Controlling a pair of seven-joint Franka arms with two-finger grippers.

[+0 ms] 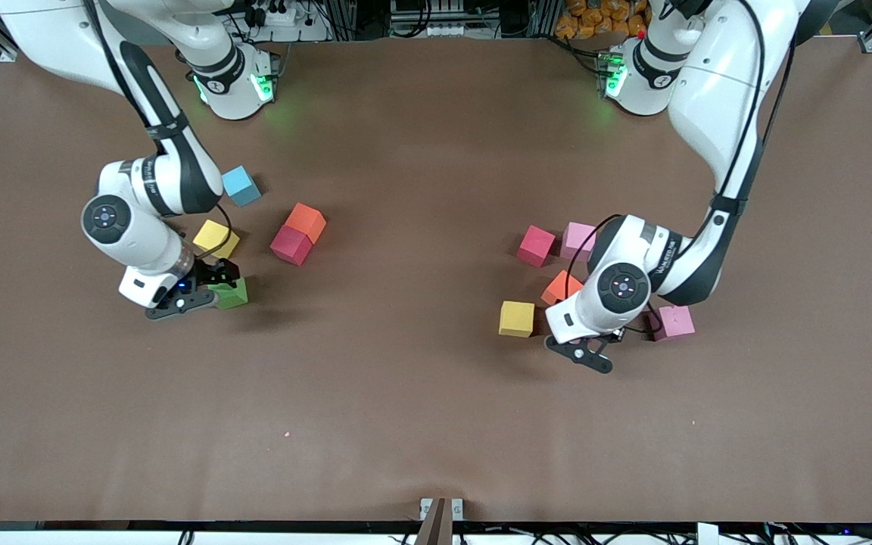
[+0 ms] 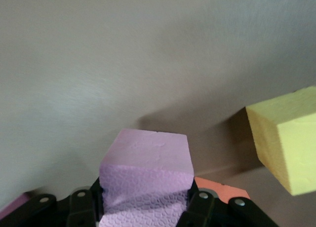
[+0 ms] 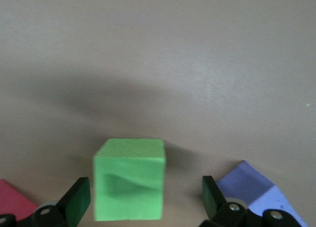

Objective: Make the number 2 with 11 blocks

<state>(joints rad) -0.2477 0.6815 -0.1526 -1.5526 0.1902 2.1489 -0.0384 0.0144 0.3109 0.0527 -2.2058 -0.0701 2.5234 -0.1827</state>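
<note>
Working at opposite ends of the table [image 1: 436, 424], the two arms were each reaching for a cube. The left gripper [image 2: 148, 207] was closing on a purple cube [image 2: 146, 182], whose side showed a bumpy pattern; in the front view that cube was hidden under the wrist. Close around it lay a yellow cube [image 1: 517, 319], an orange cube [image 1: 562, 288], a red cube [image 1: 537, 246] and two pink cubes [image 1: 578, 241], one of them [image 1: 675, 322] toward the left arm's end.

The right gripper [image 3: 145, 202] hovered with its fingers [image 3: 78, 202] spread wide above the green cube [image 3: 129, 185], touching neither face. That looked like a grasp being lined up.

Near it were another yellow cube [image 1: 216, 239], a blue cube [image 1: 241, 185], and a red cube [image 1: 291, 245] touching an orange one [image 1: 306, 222], both farther from the camera than the green. The right wrist view also showed the corner of a bluish-purple cube [image 3: 249, 185] just beside the gripper.

No digit had been laid yet: the blocks lay in two loose clusters with bare table between them, where the 2 would most likely be built. The task seemed to be at its start.
</note>
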